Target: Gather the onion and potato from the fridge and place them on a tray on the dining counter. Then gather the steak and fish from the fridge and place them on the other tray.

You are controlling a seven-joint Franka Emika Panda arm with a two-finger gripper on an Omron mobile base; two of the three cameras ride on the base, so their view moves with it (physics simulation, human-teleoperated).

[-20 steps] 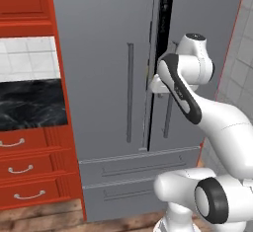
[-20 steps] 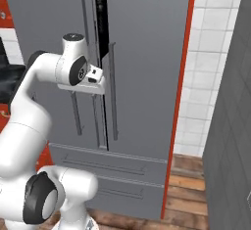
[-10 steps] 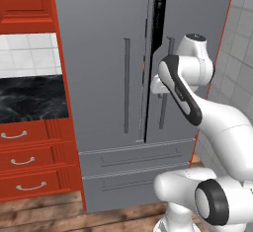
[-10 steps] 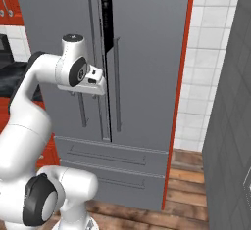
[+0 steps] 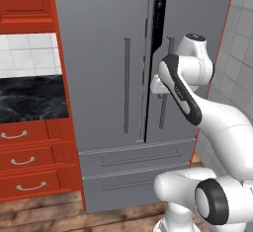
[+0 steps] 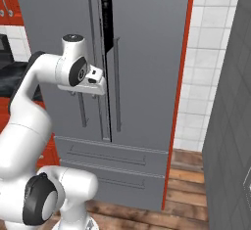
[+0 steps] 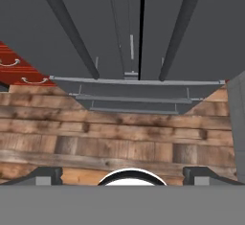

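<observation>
Red drawers [image 5: 24,162] with curved metal pulls fill the lower left of the left base view, under a black marble counter [image 5: 29,97] and white wall tiles. Just to their right stands the fridge [image 5: 99,53], tall and grey, with two long bar handles on its doors. The doors are shut; a narrow black panel [image 5: 159,14] that widens toward the top shows on the fridge's front. Two wide drawers [image 5: 136,159] run across the fridge's base, above a wooden plank floor [image 5: 44,213].

The arm reaches up in front of the fridge, its hand held level with the handles, back from the fridge's middle and clear of both handles. In the right base view the hand sits over the left door, beside the black panel. The gripper [image 7: 122,174] points down along the fridge front; its two finger tips [image 7: 45,175] stand wide apart with nothing between them. The hand touches neither handle nor door.

A red panel [image 6: 180,92] edges the fridge's right side, then white tiled wall [image 6: 208,53].
</observation>
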